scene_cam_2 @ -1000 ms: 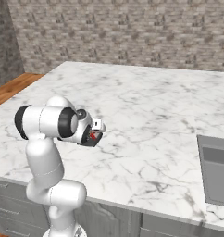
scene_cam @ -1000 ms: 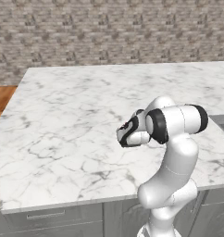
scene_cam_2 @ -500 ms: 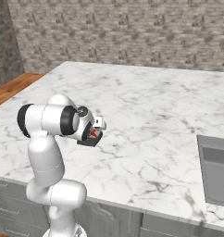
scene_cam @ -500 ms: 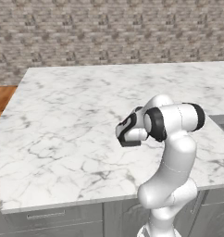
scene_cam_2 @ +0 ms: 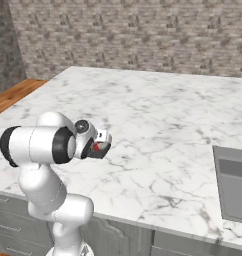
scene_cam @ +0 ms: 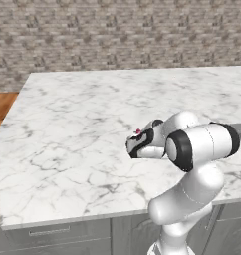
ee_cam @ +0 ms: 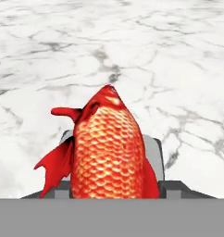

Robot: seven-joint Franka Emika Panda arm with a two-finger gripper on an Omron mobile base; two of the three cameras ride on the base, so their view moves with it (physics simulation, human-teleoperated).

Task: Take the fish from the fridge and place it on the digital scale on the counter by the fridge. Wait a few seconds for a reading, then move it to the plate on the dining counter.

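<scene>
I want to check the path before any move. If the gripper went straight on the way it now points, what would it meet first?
Probably the dining counter: beyond the fish between the jaws of the gripper, the hand view shows bare marble ahead. Depth is unclear.

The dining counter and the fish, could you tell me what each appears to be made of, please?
Dining counter: looks like polished marble, white with grey veining. Its base looks like painted grey panels, though the material is unclear. Fish: glossy red-orange scales with thin red fins; whether real or a model cannot be told.
</scene>
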